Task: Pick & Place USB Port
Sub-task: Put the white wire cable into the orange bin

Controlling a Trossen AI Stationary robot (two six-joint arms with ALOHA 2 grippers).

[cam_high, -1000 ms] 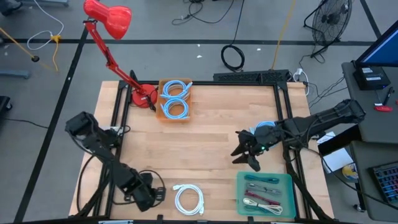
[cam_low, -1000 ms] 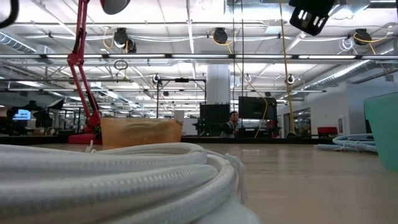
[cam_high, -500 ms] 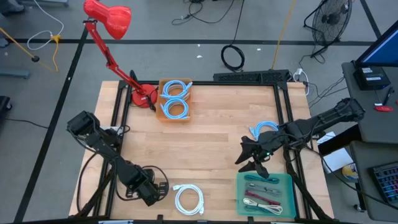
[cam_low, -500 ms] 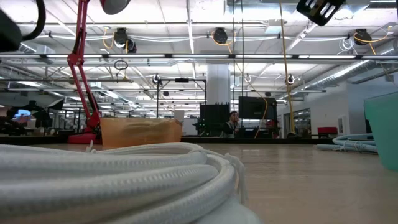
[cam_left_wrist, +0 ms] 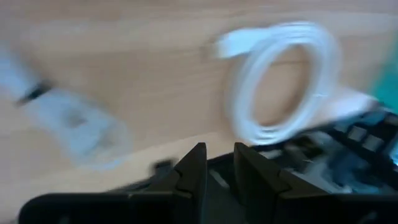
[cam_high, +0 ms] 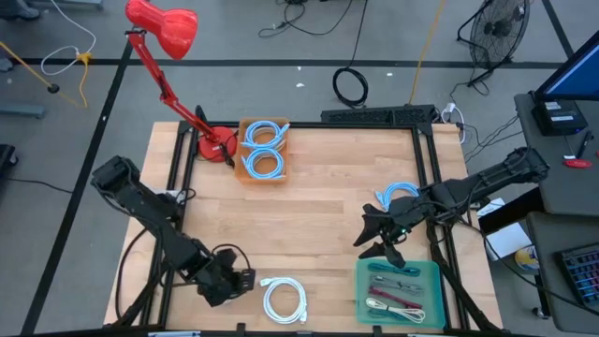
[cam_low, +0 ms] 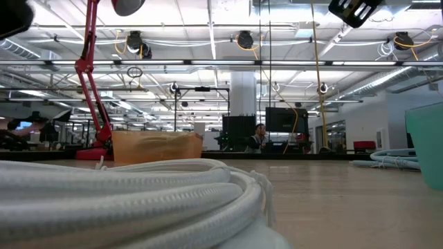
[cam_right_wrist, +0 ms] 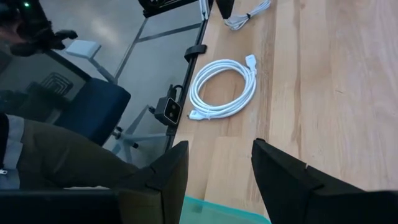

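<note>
Light wooden table [cam_high: 318, 201], red lamp base [cam_high: 213, 145] and cardboard box [cam_high: 263, 150] upper left, white coiled cable [cam_high: 284, 300] bottom centre, teal tray [cam_high: 399, 292] lower right, blue cable coil [cam_high: 398, 196] right

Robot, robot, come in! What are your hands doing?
Left gripper low beside white coiled cable, holding nothing. Right gripper open, empty, by teal tray. Nothing between.

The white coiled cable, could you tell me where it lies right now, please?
In the high view the white coiled cable lies on the table's near edge, between the left tool and the teal tray.
</note>
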